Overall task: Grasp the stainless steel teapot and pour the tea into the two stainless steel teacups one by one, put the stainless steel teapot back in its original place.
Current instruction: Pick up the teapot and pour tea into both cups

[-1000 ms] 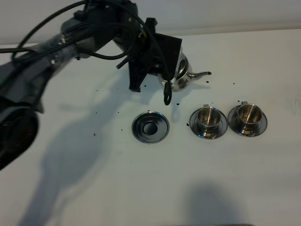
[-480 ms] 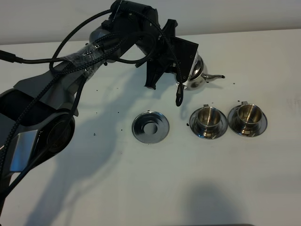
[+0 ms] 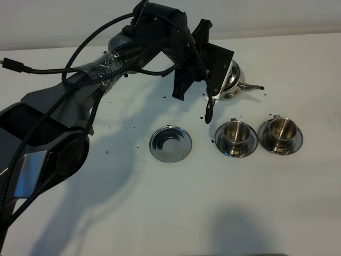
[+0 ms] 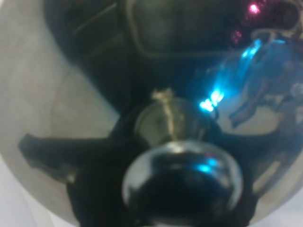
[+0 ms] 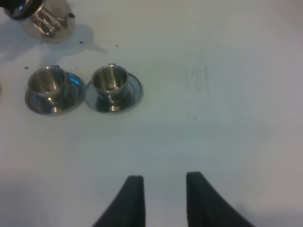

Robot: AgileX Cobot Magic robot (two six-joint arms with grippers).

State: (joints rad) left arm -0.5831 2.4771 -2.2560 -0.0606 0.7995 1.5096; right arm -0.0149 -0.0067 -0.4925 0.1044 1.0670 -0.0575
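Observation:
My left gripper point(image 3: 219, 74) is shut on the stainless steel teapot point(image 3: 235, 81) and holds it off the table, behind the left teacup point(image 3: 235, 136), with the thin spout pointing right. The right teacup point(image 3: 280, 133) stands beside it; each cup is on its own saucer. The teapot's saucer point(image 3: 170, 143) lies bare to the left of the cups. The left wrist view is filled by the teapot's lid and knob point(image 4: 182, 175); my fingers do not show there. My right gripper point(image 5: 163, 182) is open and empty, well away from both cups point(image 5: 47, 85) point(image 5: 111, 82) and the teapot point(image 5: 47, 19).
Small dark specks point(image 3: 109, 152) are scattered over the white table point(image 3: 176, 213). My left arm and its cables point(image 3: 101, 69) stretch from the left edge across the back of the table. A black strap point(image 3: 208, 112) hangs from the left gripper, just left of the left teacup.
My left gripper has carried the teapot to the right, from behind its saucer to behind the left teacup. The cups and the saucer have not moved.

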